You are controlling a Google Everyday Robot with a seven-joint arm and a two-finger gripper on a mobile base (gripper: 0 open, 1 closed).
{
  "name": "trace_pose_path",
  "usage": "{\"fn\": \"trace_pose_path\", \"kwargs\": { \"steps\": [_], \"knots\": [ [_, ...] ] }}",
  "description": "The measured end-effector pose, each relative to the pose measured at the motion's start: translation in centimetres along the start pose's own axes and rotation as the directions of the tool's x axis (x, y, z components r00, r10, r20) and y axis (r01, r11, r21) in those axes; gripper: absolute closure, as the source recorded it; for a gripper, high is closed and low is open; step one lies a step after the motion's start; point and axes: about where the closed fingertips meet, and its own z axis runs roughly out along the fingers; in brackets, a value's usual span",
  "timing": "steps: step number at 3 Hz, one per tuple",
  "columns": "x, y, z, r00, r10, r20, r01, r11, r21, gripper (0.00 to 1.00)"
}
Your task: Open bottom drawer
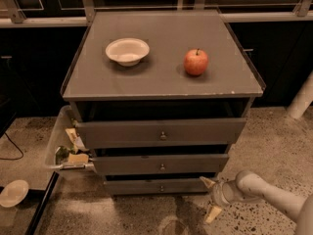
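Note:
The grey cabinet has three flat drawer fronts, each with a small round knob. The bottom drawer [156, 186] is the lowest and slimmest, with its knob [162, 187] at centre. Its front stands about level with the drawer above it. My gripper [211, 198] is at the lower right, on a white arm that comes in from the right edge. Its two pale fingers are spread apart, one fingertip [206, 181] by the right end of the bottom drawer's front, the other near the floor. It holds nothing.
A white bowl [127, 51] and a red apple [196, 62] sit on the cabinet top [161, 77]. A clear bin [66, 148] of snack packets stands at the cabinet's left. A white plate [13, 193] lies on the floor at far left. Speckled floor surrounds the cabinet.

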Motion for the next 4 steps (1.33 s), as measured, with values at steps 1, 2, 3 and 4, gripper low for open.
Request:
{"fn": "trace_pose_path", "kwargs": {
  "steps": [1,2,3,4],
  "knots": [
    [2.4,-1.2,3.3,1.000,0.014,-0.011,-0.014,0.9999,0.002,0.00],
    [3.5,-2.6,5.7,1.000,0.001,-0.018,-0.001,1.0000,0.009,0.00],
    [3.0,-4.6,7.0,0.999,-0.044,-0.032,0.044,0.9987,0.025,0.00],
    [2.0,-6.4,7.5,0.995,-0.093,-0.039,0.096,0.9939,0.056,0.00]
  ]
}}
